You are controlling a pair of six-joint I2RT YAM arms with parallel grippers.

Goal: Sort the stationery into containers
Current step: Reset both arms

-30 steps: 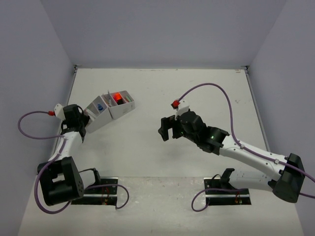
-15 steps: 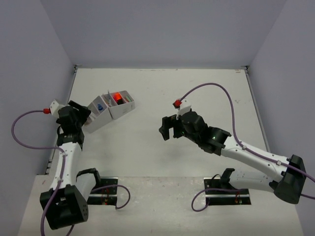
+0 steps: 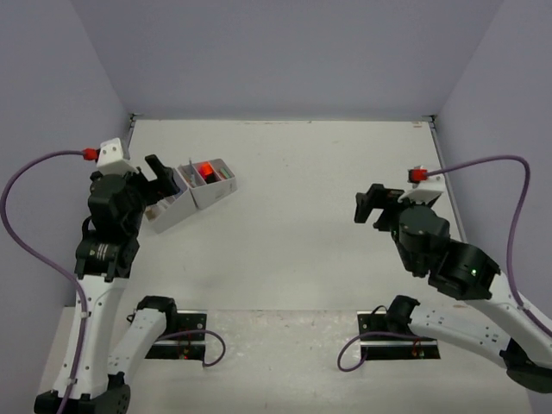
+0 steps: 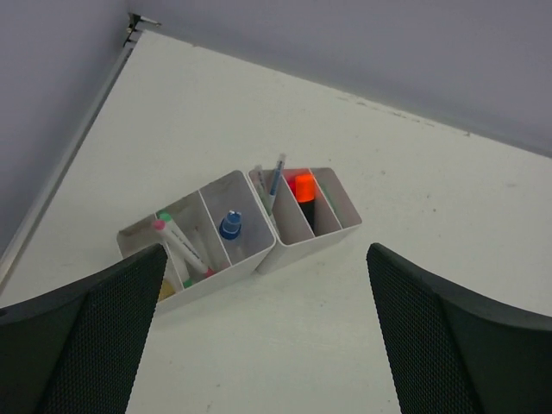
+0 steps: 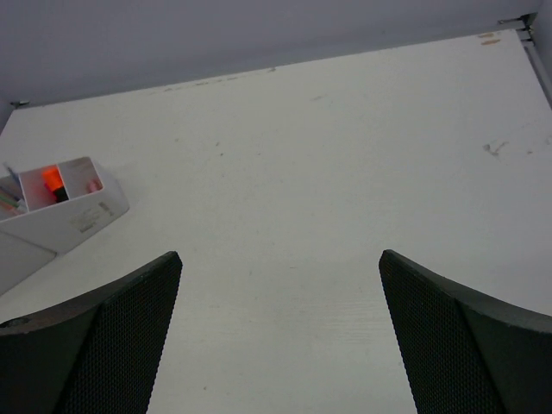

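Now logging state at this instant.

Found left gripper (image 4: 266, 252) spread wide and pinching nothing, hanging high above the containers (image 4: 297, 250), with both trays directly below and slightly ahead of its fingertips, framed between the two fingers in the wrist view.

Found right gripper (image 5: 280, 254) likewise spread and empty, raised over bare table (image 5: 345, 155), with the containers well off to its left and ahead, at the edge of its wrist view.

Checked tray contents, going from the left finger toward the right finger:
- pink- and green-tipped markers (image 4: 177, 248) lying slanted in one compartment
- blue-capped piece (image 4: 230, 224) in the next
- thin blue pen (image 4: 275, 177) leaning up by the wall of the second tray
- orange marker (image 4: 302, 185) one compartment further on

Cannot name the thin sliver in the last compartment.

Spotted no loose stationery on the table in any view, so judged the sorting at or near its end.

Possible failures from here:
- Dropping straight down with fingers this wide could catch a tray rim or the leaning pen, tipping it out or shoving the light trays.
- Sweeping back low toward the base could clip the tray corner beneath the left finger.
- Calling it finished too soon is a risk, given possible pieces hidden behind the fingers or arms.
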